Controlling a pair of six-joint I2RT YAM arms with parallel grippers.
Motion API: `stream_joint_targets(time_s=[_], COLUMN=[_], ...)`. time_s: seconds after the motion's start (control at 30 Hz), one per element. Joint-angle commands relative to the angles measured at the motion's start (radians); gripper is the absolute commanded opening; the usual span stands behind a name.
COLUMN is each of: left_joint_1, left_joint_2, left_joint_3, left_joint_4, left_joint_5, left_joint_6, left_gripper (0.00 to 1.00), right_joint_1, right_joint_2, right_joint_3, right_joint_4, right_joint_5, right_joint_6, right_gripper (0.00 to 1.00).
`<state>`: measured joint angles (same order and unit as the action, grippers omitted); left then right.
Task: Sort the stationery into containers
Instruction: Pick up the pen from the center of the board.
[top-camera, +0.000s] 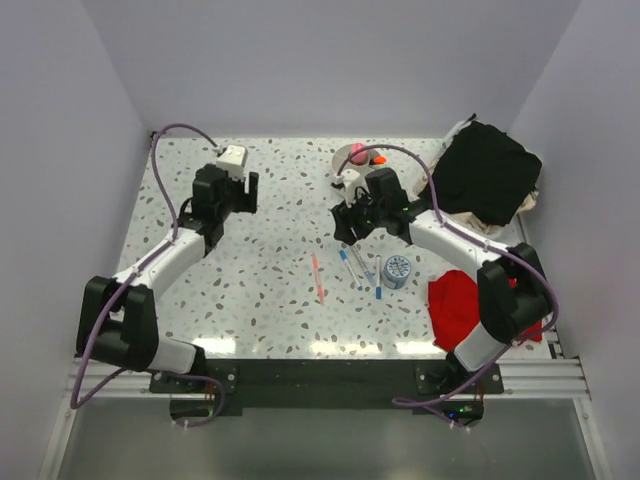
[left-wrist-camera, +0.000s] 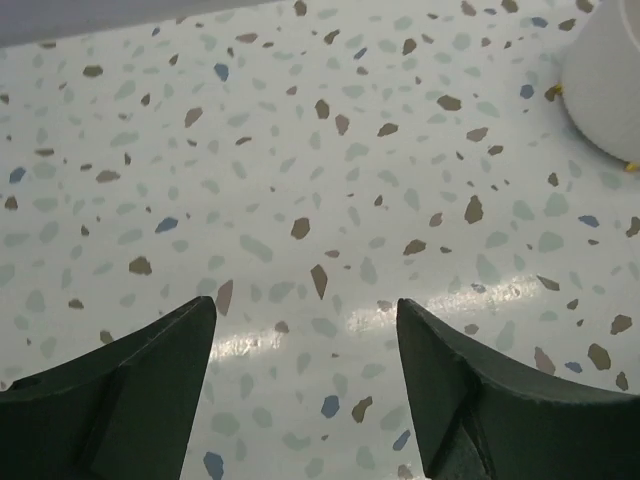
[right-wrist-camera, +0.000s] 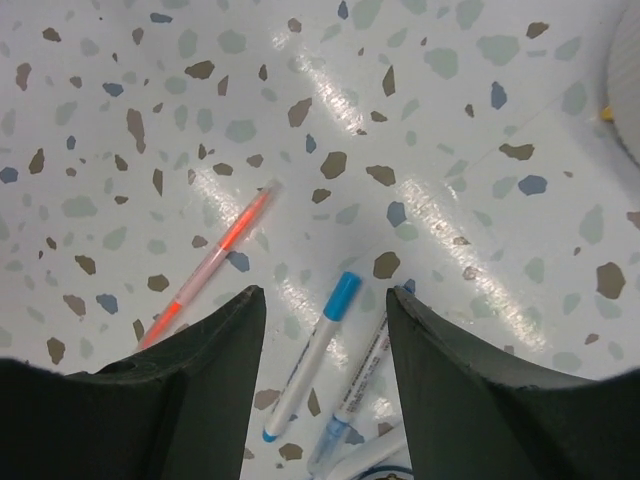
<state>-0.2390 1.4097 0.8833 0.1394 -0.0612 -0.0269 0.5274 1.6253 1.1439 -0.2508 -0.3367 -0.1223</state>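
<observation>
A slim blue-and-white pen (right-wrist-camera: 318, 352) lies flat on the table, below and in front of the fingers of my part-open right gripper (right-wrist-camera: 323, 292), which do not touch it. A second blue-and-white pen (right-wrist-camera: 362, 392) lies beside it. A thin pink pen (right-wrist-camera: 213, 261) rests to the left. From above, these pens (top-camera: 357, 270) and the pink pen (top-camera: 317, 277) lie just in front of the right gripper (top-camera: 348, 230). The round white bowl (top-camera: 345, 158) at the back holds a pink-capped stick (top-camera: 358, 153) and an orange highlighter (top-camera: 378, 158). My left gripper (left-wrist-camera: 305, 302) hangs open over bare table.
A small round blue object (top-camera: 397, 271) sits right of the pens. A red cloth (top-camera: 455, 305) lies at the near right. A black cloth (top-camera: 487, 175) covers the white basket at the back right. The bowl's wall (left-wrist-camera: 605, 80) shows at the left wrist view's upper right.
</observation>
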Motion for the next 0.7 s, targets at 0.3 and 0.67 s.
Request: stream_joint_targets(time_s=[0.3, 0.67], left_joint_1=[0.069, 0.090], left_joint_2=[-0.242, -0.264], left_joint_3=[-0.073, -0.093], left_joint_4=[-0.046, -0.024], left_joint_5=[-0.023, -0.019], left_joint_6=[-0.080, -0.094], left_gripper=[0.79, 0.80], right_joint_1=[0.060, 0.083], right_joint_2=[0.246, 0.268], right_joint_3=[0.089, 0.060], right_joint_4=[-0.024, -0.068], right_joint_5=[0.254, 0.252], right_joint_6=[0.174, 0.181], right_gripper=[0.48, 0.38])
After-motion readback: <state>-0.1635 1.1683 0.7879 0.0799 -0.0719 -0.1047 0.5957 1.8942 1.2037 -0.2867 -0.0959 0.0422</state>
